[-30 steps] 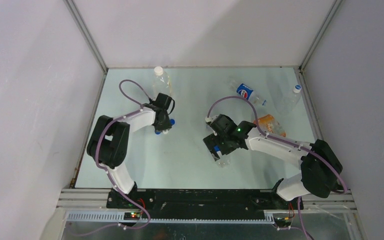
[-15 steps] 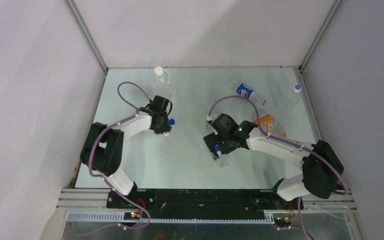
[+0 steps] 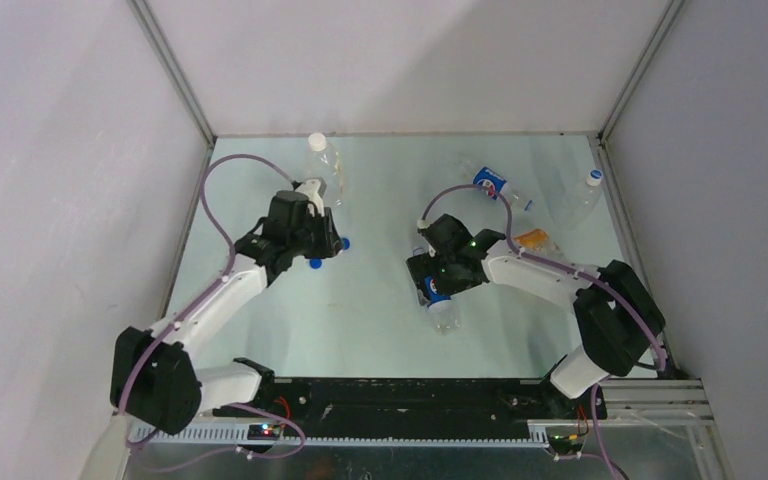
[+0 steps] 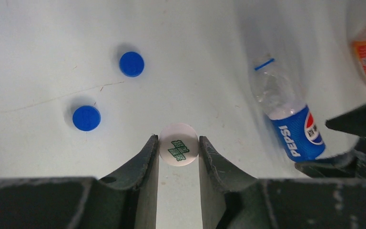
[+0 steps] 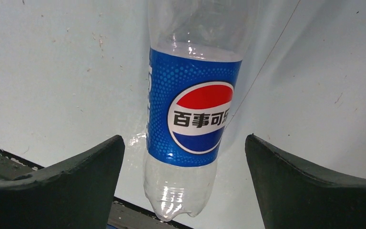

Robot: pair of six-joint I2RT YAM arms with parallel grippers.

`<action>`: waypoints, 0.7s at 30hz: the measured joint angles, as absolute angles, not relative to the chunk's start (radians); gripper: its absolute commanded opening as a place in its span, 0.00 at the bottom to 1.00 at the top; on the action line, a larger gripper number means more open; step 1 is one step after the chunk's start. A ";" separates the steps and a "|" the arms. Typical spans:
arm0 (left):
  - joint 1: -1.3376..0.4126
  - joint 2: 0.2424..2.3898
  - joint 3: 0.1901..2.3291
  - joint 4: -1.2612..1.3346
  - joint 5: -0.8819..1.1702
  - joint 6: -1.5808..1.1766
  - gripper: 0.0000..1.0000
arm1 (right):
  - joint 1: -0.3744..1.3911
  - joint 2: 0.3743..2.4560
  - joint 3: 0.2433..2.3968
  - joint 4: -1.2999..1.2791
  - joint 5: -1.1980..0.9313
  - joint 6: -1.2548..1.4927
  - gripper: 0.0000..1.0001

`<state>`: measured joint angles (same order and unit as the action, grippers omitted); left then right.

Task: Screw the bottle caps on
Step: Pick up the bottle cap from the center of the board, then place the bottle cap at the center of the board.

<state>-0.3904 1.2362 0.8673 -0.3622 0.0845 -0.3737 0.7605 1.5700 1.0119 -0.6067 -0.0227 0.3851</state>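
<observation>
Here, left tool [image 4: 177, 139] clamps white cap [image 4: 178, 150] (blue caps [image 4: 86, 118] nearby); right tool [image 5: 184, 140] apart.

Pale green-white tabletop [image 3: 360, 335] at frame centre, boxed by plain matte panels: left wall [image 3: 50, 200], back wall [image 3: 400, 60], right wall [image 3: 730, 180]. Aluminium struts [image 3: 172, 70] run diagonally from both upper corners. Black mounting rail [image 3: 400, 395] and slotted grey duct [image 3: 380, 435] along the bottom edge. Lighting even, shadows soft, and the wrist views show fine scratches on the surface.
</observation>
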 measured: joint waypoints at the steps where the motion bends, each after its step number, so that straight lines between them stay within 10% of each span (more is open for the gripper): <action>1: -0.390 1.215 0.865 -0.361 0.098 -0.357 0.02 | 0.758 1.578 1.018 -0.608 -0.023 0.385 1.00; 21: -0.640 1.628 1.098 -0.433 0.068 -0.272 0.11 | 0.727 1.319 1.012 -0.716 0.076 0.337 0.99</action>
<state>-0.6395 1.6283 1.0985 -0.4328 0.0685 -0.2718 0.7269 1.3186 1.0119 -0.7158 0.0757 0.3367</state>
